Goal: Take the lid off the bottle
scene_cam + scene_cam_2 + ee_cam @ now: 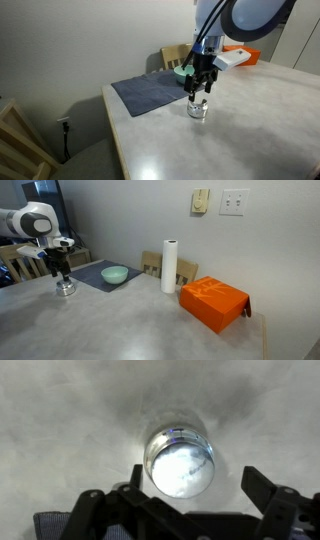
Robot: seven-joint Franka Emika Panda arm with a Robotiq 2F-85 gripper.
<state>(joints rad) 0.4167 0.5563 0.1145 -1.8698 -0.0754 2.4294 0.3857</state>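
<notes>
Fingers (pixel 268 495) apart over one bottle (pixel 197 110), one lid (pixel 182 468) on; one bowl (pixel 114 275).

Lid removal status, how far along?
Done: gripper lined up over the bottle. In hand: nothing; the fingers are open and apart from the bottle in the wrist view. Left: come down, grip the lid, which looks still on, and lift it off.

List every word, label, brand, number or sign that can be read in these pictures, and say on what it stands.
There is no text that can be read.
The orange rectangular box, the tall white cylinder, the squat silvery glass bottle and the white wall plates show no legible writing; any marks are too small or blurred.
</notes>
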